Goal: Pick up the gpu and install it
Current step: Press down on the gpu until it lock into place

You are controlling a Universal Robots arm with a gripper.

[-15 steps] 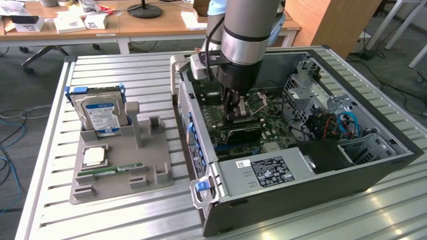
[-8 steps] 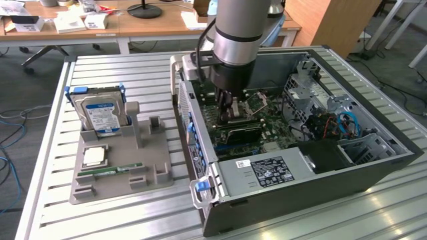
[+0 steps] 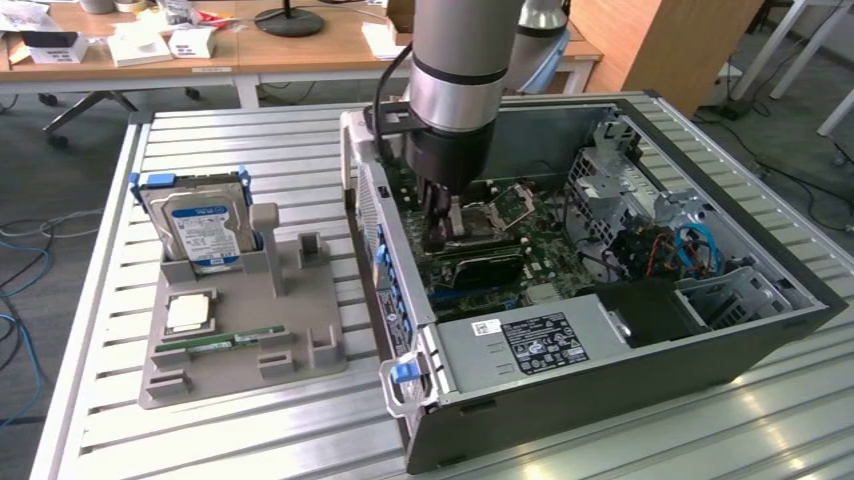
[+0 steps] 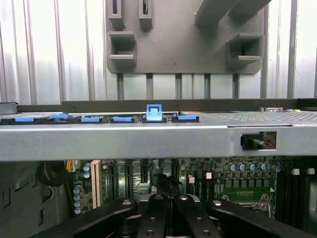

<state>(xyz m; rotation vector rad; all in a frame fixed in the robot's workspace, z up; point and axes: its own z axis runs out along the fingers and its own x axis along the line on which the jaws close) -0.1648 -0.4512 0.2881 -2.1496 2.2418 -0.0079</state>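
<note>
Pincer (image 3: 447, 225) down inside the open computer case (image 3: 747, 330), fingers together over the motherboard (image 3: 521, 262).

In the exterior view the arm reaches into the case at frame centre; the gpu is not between the closed fingers. At left, the grey parts tray (image 3: 234, 340) on the slatted worktop (image 3: 267, 150) carries an upright hard drive (image 3: 203, 228), a processor chip (image 3: 190, 312) and a green memory stick (image 3: 220, 341). In the wrist view the fingers (image 4: 153, 215) meet above the board.

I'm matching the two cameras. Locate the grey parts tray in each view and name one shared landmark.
Exterior view: the grey parts tray lies on the slatted table, on the exterior view's left of the open computer case.
Wrist view: the tray lies beyond the case wall.
Shared landmark: the blue clips along that wall.
</note>
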